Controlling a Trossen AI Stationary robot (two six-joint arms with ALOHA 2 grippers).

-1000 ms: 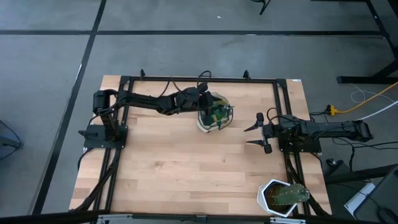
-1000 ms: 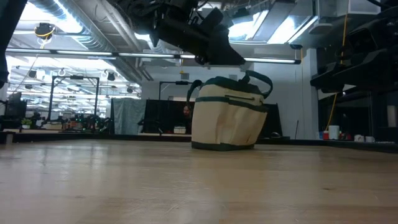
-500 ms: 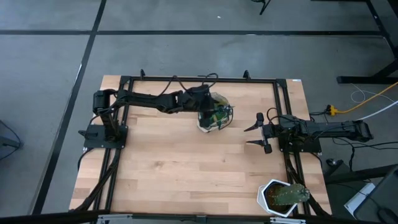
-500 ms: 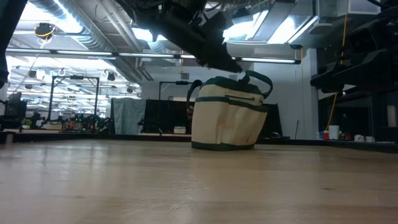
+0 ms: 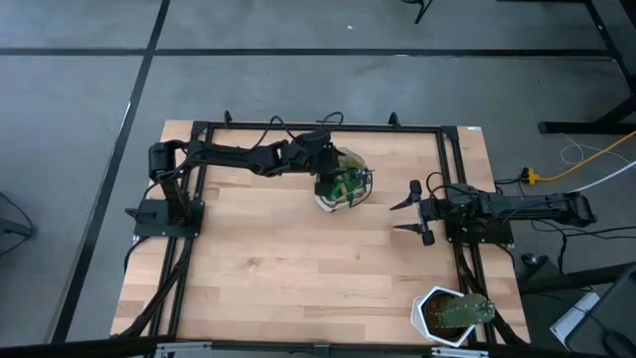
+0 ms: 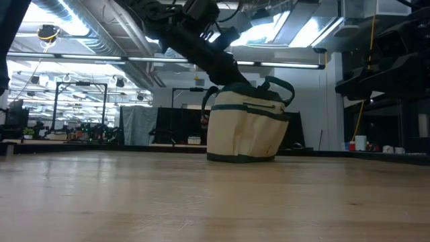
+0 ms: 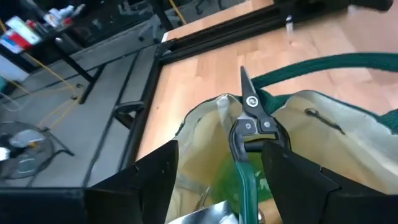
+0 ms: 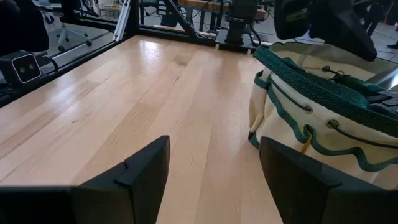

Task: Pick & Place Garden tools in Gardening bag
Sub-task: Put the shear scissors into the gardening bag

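The tan-and-cream gardening bag (image 5: pixel 340 187) with green trim stands upright on its base at the table's far middle; it also shows in the low view (image 6: pixel 245 128). My left gripper (image 5: pixel 324 164) hangs open over the bag's mouth, slanting down (image 6: pixel 232 75). In the left wrist view the pruning shears (image 7: pixel 250 121) stand in the bag, blades up, beyond the gap between my fingers (image 7: pixel 219 146). Something green (image 7: pixel 249 183) and a silver blade (image 7: pixel 214 214) lie lower inside the bag. My right gripper (image 5: pixel 409 214) is open and empty at the table's right. My left gripper's fingers stand to either side of the shears inside the bag's mouth. One finger (image 7: pixel 292 174) overlaps the shears' lower part (image 7: pixel 266 144) in the wrist view. I cannot tell whether it touches them.
A white pot with a green plant (image 5: pixel 452 313) stands at the near right corner. A black frame (image 5: pixel 318 126) runs along the table's far and side edges. Bare wooden table (image 5: pixel 298 259) lies between the bag and the near edge.
My left gripper has gone down from above the bag to the bag's mouth and has tipped more steeply downward. The bag has stayed where it was.
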